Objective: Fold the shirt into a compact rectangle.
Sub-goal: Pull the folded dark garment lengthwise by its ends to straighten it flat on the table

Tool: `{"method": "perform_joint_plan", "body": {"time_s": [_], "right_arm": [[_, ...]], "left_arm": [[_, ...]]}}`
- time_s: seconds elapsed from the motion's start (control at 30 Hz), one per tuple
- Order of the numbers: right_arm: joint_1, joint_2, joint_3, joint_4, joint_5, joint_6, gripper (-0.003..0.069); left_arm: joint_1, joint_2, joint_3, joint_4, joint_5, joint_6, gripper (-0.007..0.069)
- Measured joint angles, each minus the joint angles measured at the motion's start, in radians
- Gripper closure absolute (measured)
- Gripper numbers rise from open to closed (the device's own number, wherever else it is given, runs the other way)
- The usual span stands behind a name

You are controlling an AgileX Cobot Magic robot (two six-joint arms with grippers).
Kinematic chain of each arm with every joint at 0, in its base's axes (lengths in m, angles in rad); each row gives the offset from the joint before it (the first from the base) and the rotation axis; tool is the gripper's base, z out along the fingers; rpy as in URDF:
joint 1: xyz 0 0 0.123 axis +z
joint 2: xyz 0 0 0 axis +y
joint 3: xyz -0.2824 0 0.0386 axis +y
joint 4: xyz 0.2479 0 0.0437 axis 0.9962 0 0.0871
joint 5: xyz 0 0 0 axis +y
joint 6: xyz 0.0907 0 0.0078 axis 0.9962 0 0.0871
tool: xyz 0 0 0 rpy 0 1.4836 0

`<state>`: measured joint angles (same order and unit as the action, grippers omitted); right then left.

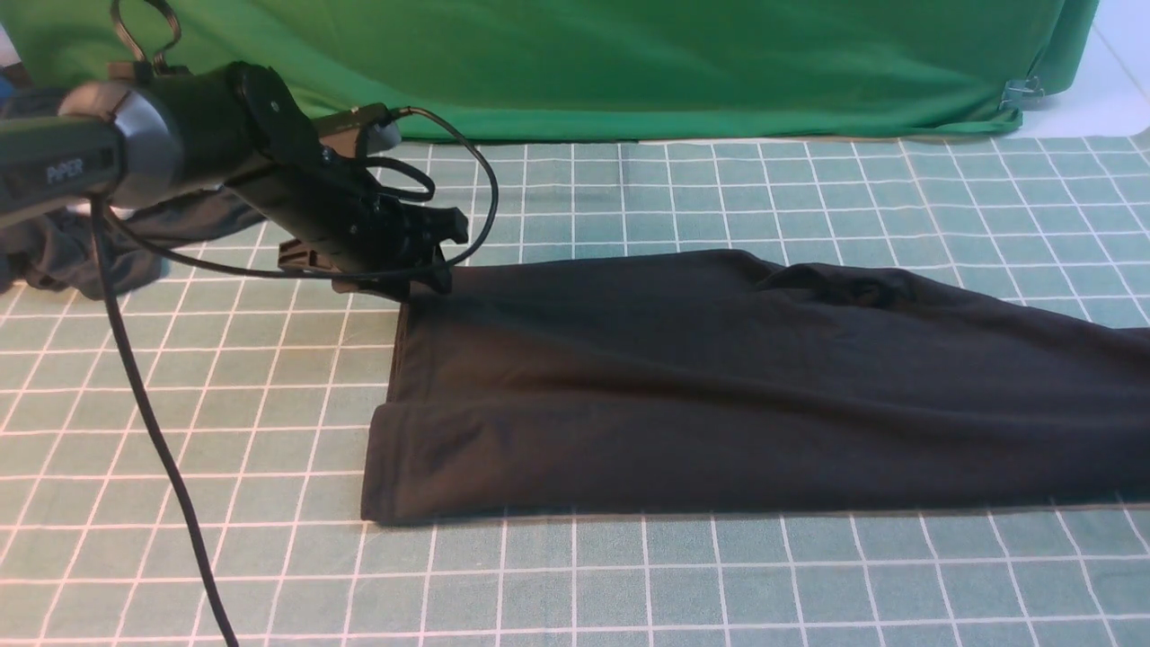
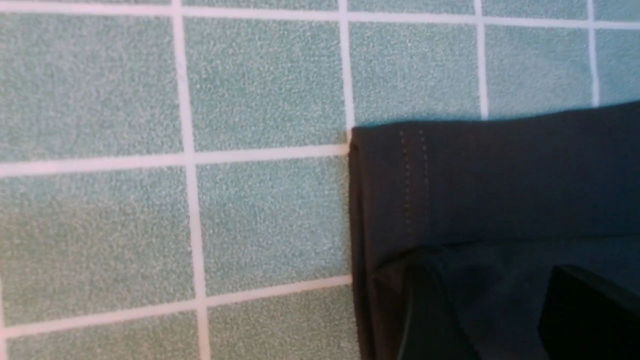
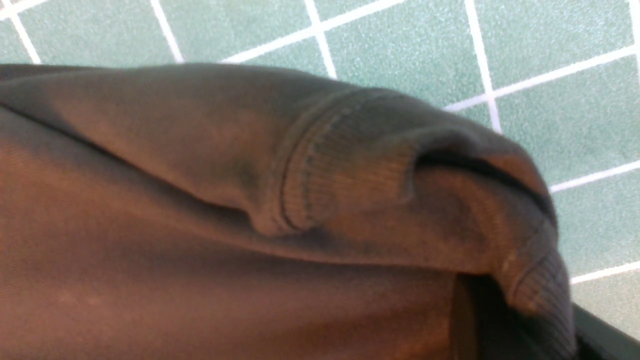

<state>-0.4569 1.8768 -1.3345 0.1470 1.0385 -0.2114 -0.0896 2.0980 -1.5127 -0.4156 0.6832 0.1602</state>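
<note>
Bare checked mat lies open nearside; dark cloth crowds far left.

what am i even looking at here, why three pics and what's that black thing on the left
That black thing is a robot's left arm, ending in a gripper. The wide picture comes from a camera between the robot's two arms, looking forward. The other two come from small cameras on each wrist, so they show close-ups.

On the green checked mat lies a black shirt, already folded into a long strip. The left gripper sits at the strip's far left corner; its wrist camera shows the stitched hem there, with fabric apparently between the fingers, though I can't be sure it is pinched.

The right arm is out of the wide picture; its camera looks at a ribbed cuff. Another dark cloth lies behind the left arm.
</note>
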Motion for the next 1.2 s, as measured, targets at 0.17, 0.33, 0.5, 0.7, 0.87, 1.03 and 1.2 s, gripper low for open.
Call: {"method": "perform_joint_plan", "body": {"time_s": [0.17, 0.33, 0.5, 0.7, 0.87, 1.03, 1.2], "right_arm": [[0.000, 0.000, 0.000, 0.000, -0.007, 0.000, 0.0628], [0.000, 0.000, 0.000, 0.000, -0.010, 0.000, 0.0628], [0.000, 0.000, 0.000, 0.001, -0.011, 0.001, 0.0628], [0.000, 0.000, 0.000, 0.002, -0.011, 0.001, 0.0628], [0.000, 0.000, 0.000, 0.002, -0.014, 0.001, 0.0628], [0.000, 0.000, 0.000, 0.003, -0.018, 0.001, 0.0628], [0.000, 0.000, 0.000, 0.003, -0.019, 0.001, 0.0628]], "left_arm": [[0.000, 0.023, 0.000, 0.006, 0.027, 0.003, 0.0337], [0.000, 0.025, -0.001, 0.015, 0.043, -0.001, 0.0337], [0.000, 0.025, -0.001, 0.006, 0.048, -0.006, 0.0338], [0.000, 0.025, -0.001, -0.012, 0.028, -0.020, 0.0421], [0.008, 0.028, -0.001, -0.023, 0.022, -0.056, 0.0587], [0.032, 0.025, -0.001, -0.049, 0.023, -0.075, 0.0615], [0.041, 0.012, -0.067, -0.056, 0.016, -0.075, 0.0615]]}}
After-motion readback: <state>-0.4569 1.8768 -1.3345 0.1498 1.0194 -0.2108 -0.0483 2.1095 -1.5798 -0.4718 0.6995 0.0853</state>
